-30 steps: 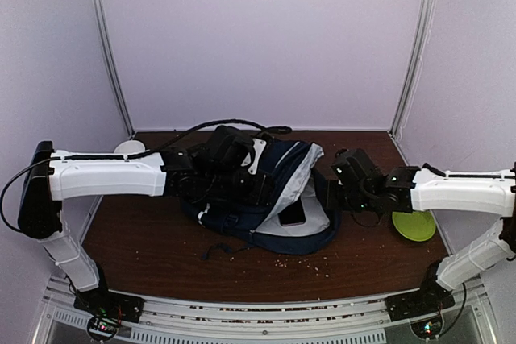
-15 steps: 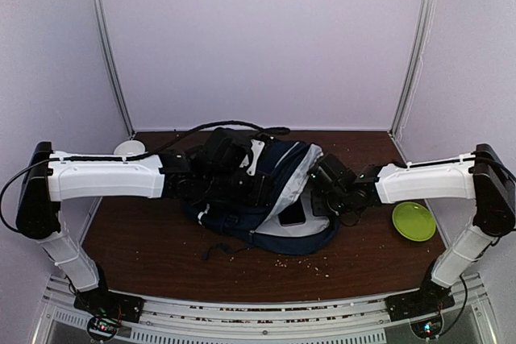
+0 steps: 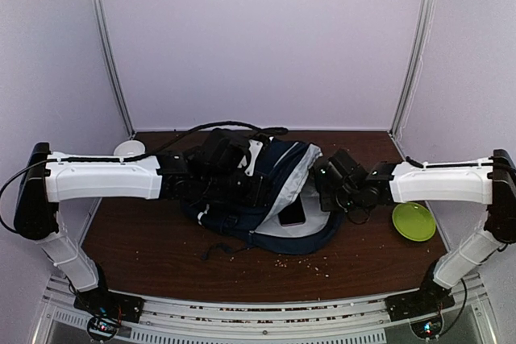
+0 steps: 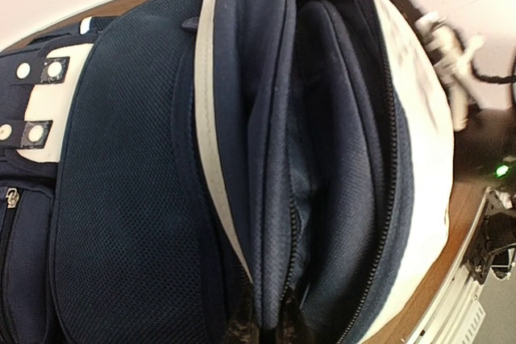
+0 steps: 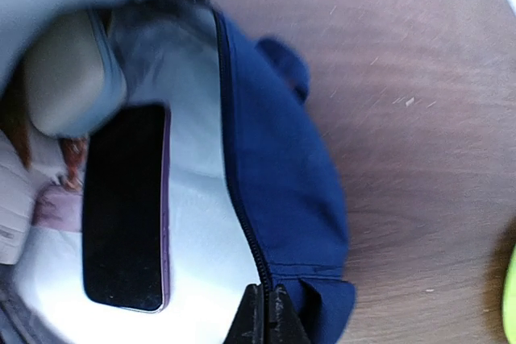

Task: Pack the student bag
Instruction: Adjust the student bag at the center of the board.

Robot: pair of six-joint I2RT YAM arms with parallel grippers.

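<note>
1. Top view: the student bag [image 3: 278,168] lies on its side in the middle of the table [image 3: 153,239], with its mouth turned rightward and its pale inside showing. The left arm [image 3: 105,176] and right arm [image 3: 443,183] meet it from opposite sides, probably to spread the opening. A phone [image 3: 292,213] rests just inside the mouth, and a green plate [image 3: 414,221] sits well apart at the right.
2. Left wrist: the left pincer [image 4: 264,326] is clamped on the edge of a navy panel, seemingly holding it up so the compartment gapes.
3. Right wrist: the right pincer [image 5: 262,316] is pinched onto the zip rim, apparently pinning the lower lip near the phone.
</note>
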